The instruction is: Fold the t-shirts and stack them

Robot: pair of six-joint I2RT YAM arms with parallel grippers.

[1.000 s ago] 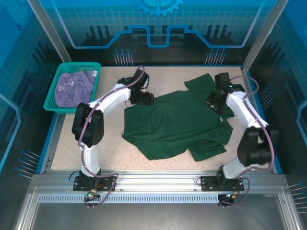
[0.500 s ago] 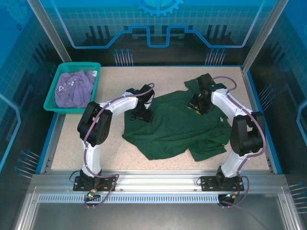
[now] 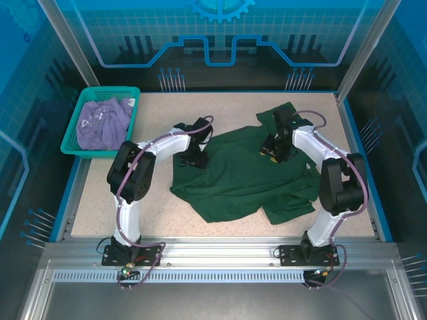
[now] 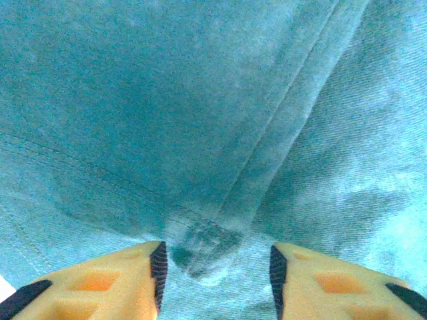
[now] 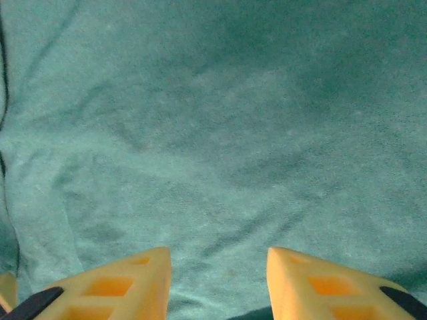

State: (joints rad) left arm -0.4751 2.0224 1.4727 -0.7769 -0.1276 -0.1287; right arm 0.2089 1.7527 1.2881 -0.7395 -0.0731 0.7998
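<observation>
On the speckled desk (image 3: 233,107) the dark green t-shirt (image 3: 240,180) lies spread and rumpled. The left fingers (image 4: 100,287) stand parted astride a seam ridge, the right fingers (image 5: 113,287) parted above flat cloth, seemingly to pinch it. The lavender t-shirt (image 3: 100,123) sits in the basket (image 3: 72,130).

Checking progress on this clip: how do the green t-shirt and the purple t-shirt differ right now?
The green t-shirt lies spread out on the table; the purple t-shirt is bunched up in the teal basket. The green t-shirt is dark, the purple t-shirt pale. Neither is folded yet.
</observation>
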